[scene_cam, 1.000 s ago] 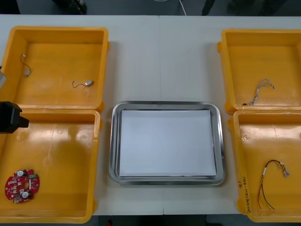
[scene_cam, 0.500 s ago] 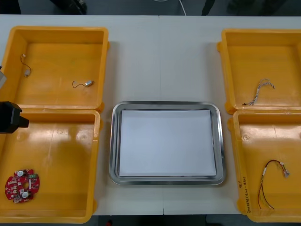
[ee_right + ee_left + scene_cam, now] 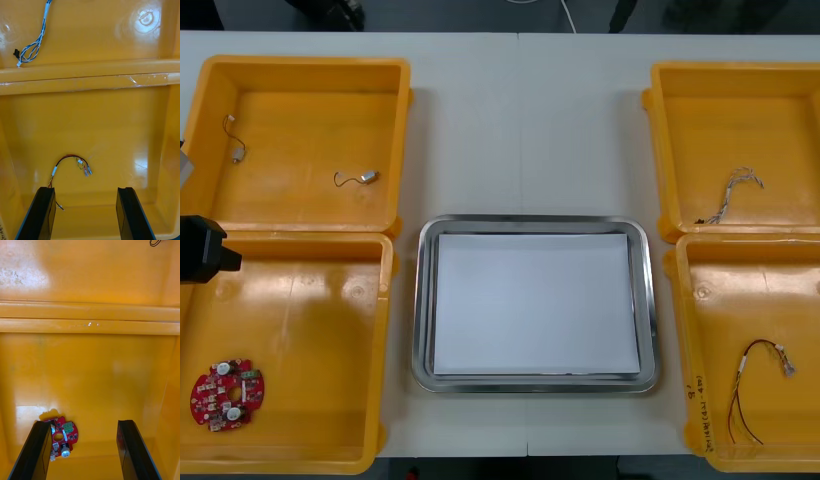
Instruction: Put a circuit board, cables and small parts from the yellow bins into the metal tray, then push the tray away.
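Well, starting at our left, the left arm point(image 3: 200, 248) shows as a black block at the table's edge, over the outer rim of the near left yellow bin point(image 3: 310, 330). The left gripper point(image 3: 84, 455) hangs above this bin's floor, its fingers point(image 3: 35, 452) spread wide apart with nothing between them. The round red circuit board point(image 3: 225, 395) lies flat on the floor in the bin's near outer corner. In the left wrist view we see it just beside one fingertip, not gripped. The far left yellow bin point(image 3: 300, 62) holds two small metal parts, each with a thin wire. One part point(image 3: 237, 152) lies near the outer wall and the other part point(image 3: 367, 177) nearer the inner wall, well apart.

Between the bins the metal tray point(image 3: 423, 300) sits on the light table point(image 3: 520, 130), white inside.

On our right, the far right yellow bin point(image 3: 740, 68) holds the twisted blue and white cable point(image 3: 735, 195), close to the wall next to the near right yellow bin point(image 3: 730, 290). The red and yellow cable point(image 3: 755, 385) lies curved on that near bin's floor. The right gripper point(image 3: 86, 215) hovers over it, fingers point(image 3: 129, 213) wide apart and holding nothing. The cable's arch lies on the floor ahead of the gap between them, and one end runs up beside one finger
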`<state>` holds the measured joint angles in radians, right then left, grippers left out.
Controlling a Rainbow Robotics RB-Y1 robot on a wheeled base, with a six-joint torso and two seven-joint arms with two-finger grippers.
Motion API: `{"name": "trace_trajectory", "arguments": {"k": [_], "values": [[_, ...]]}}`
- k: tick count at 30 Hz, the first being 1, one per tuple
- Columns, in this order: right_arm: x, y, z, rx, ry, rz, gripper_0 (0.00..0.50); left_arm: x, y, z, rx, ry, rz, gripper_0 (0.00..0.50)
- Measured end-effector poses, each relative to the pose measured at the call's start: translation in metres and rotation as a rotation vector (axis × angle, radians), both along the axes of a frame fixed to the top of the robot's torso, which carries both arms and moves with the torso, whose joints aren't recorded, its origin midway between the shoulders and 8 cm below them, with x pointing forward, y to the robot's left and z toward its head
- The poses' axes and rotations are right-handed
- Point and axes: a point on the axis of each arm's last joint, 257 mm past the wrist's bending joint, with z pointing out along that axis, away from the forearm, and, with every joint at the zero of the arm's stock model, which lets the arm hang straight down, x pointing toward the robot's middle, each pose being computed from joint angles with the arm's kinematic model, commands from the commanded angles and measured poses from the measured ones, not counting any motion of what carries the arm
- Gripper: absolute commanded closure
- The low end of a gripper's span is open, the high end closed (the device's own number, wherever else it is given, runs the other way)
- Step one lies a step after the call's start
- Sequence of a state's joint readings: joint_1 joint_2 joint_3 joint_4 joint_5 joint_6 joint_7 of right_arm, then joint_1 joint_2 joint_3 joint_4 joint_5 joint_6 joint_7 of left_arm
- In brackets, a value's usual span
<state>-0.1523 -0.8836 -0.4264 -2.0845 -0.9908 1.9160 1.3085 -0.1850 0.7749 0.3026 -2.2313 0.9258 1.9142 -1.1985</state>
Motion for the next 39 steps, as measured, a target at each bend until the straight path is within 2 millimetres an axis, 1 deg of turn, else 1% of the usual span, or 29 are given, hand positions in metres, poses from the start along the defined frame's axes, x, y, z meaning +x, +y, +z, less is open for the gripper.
{"name": "trace_trajectory", "arguments": {"k": [39], "values": [[0.0, 0.0, 0.0, 0.0, 0.0, 0.0, 0.032, 0.0, 0.0, 0.0, 0.0, 0.0, 0.0, 0.0]]}}
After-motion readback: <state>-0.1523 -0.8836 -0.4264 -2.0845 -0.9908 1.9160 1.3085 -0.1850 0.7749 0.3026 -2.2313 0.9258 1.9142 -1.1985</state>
